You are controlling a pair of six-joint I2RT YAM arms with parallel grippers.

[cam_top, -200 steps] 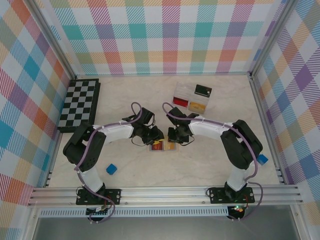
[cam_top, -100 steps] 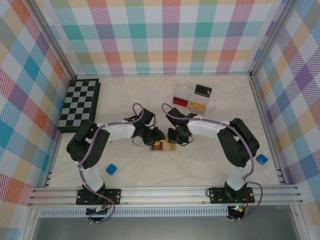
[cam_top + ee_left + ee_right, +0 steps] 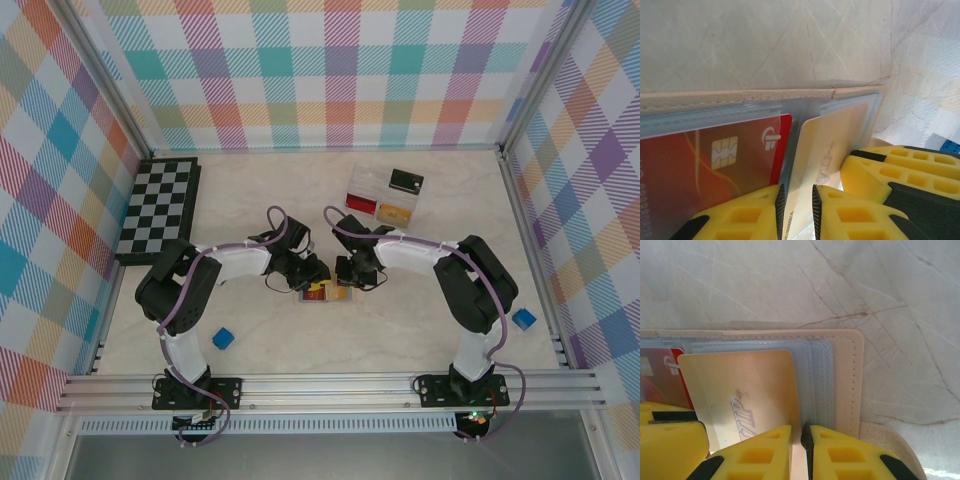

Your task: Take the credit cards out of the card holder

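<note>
The card holder [image 3: 326,294] lies open on the table, with a tan rim [image 3: 740,95] and pale blue lining [image 3: 820,380]. A red credit card [image 3: 715,155] sits in its left clear pocket. A gold credit card [image 3: 740,390] marked VIP lies tilted over the right panel. My right gripper [image 3: 800,450] is closing on that card's right edge. My left gripper [image 3: 796,212] stands at the holder's middle, its jaws a narrow gap apart, and the gold card's face [image 3: 825,145] shows through the gap. Both grippers meet over the holder in the top view, left [image 3: 308,280] and right [image 3: 348,280].
A chessboard [image 3: 160,208] lies at the back left and a clear compartment box [image 3: 385,195] at the back centre. One blue cube [image 3: 222,339] sits near the left arm's base, another [image 3: 524,319] at the right edge. Metal frame rails bound the table.
Both grippers stay at the card holder. The left arm's elbow has shifted slightly toward the middle. The holder and cards have hardly moved.
</note>
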